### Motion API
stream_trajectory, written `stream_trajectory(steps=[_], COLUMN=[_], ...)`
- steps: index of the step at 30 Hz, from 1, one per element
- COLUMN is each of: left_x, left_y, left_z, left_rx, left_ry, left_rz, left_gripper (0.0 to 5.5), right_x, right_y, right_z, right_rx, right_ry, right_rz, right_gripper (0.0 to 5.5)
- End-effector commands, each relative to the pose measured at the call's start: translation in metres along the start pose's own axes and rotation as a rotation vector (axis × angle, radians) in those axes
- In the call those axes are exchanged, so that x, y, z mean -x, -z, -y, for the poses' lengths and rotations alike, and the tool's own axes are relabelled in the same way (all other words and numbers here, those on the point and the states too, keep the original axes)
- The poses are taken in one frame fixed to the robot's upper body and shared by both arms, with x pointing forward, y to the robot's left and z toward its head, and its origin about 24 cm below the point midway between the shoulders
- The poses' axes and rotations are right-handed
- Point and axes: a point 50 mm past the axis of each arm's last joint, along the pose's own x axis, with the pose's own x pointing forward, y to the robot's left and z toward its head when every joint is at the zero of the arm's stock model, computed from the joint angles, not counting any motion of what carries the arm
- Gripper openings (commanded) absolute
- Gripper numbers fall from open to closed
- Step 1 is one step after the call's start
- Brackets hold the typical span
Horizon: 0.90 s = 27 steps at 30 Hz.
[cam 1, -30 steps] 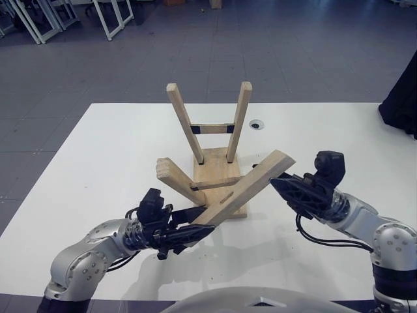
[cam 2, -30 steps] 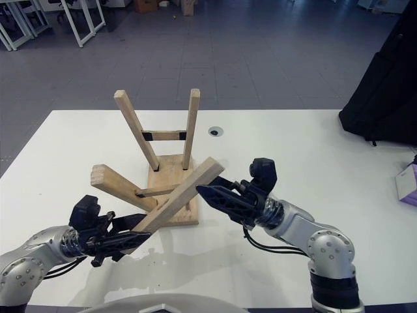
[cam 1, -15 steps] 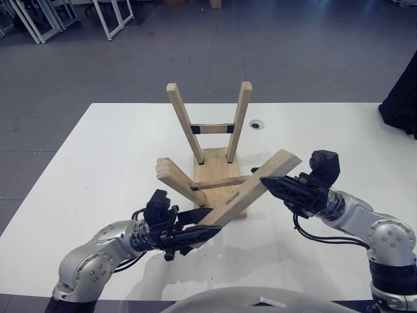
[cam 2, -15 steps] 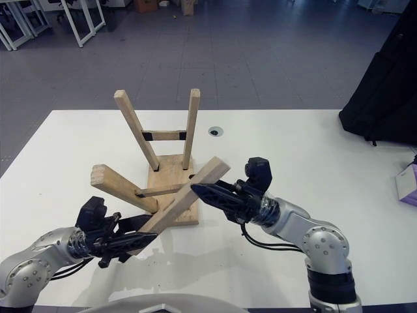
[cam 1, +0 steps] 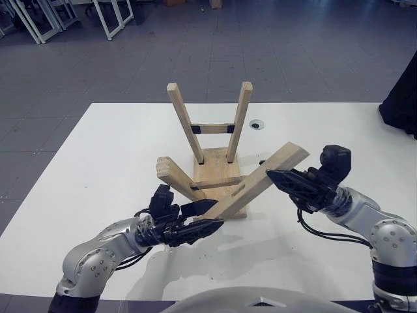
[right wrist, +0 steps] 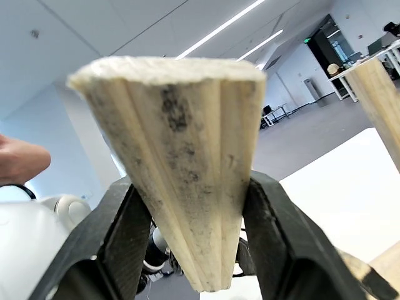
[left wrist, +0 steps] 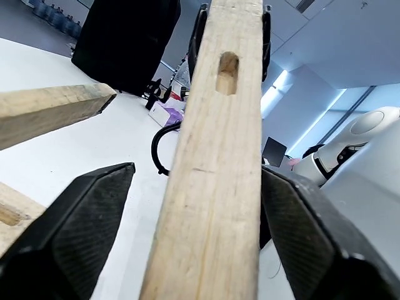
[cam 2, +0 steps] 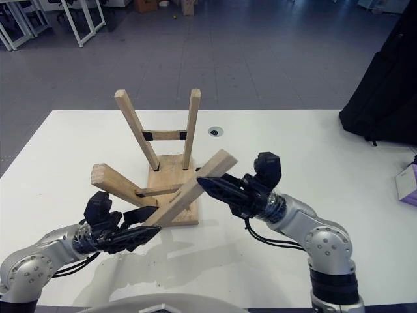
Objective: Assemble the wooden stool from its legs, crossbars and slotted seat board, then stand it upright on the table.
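While the white desk (cam 1: 98,163) filled the lower frame, the seat board (cam 1: 215,171) lay flat at its centre with three upright legs (cam 1: 186,124) standing on it. Across the board leaned the loose leg (cam 1: 260,179), its long axis running from lower centre up to the right. The right gripper (cam 1: 277,177) was clenched on its high end. The left gripper (cam 1: 207,225) straddled the low end unclenched (a gap showed on one side). That low end, nearest the left arm, probably needed guiding toward the board's near slot.

Bright overhead light casts soft shadows on the white table (cam 1: 98,150); ceiling strips (right wrist: 228,24) glare.
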Motion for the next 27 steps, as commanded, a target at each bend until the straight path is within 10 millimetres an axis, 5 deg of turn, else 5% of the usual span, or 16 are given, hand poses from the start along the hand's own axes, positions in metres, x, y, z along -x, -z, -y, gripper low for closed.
stream_trajectory(steps=[1,6,17,27], left_x=[0.012,0.014,0.013,0.012], left_y=[0.004,0.01,0.009,0.016], left_z=[0.0,0.001,-0.004,-0.009], left_rx=[-0.006,-0.004,-0.018,-0.024], left_ry=[-0.089,-0.119,-0.117,-0.126], left_rz=[-0.014,-0.011,-0.051,-0.064], left_gripper=[3.59,3.59,3.59,3.59], right_x=[0.026,0.042,0.025,-0.002], right_y=[-0.017,-0.031,-0.048,-0.052], right_z=[0.002,0.022,0.065,0.058], right_rx=[0.076,0.176,0.362,0.525], right_ry=[0.053,0.136,0.156,-0.028], right_rz=[-0.112,-0.154,-0.246,-0.545], right_gripper=[2.07,2.07,2.07,2.04])
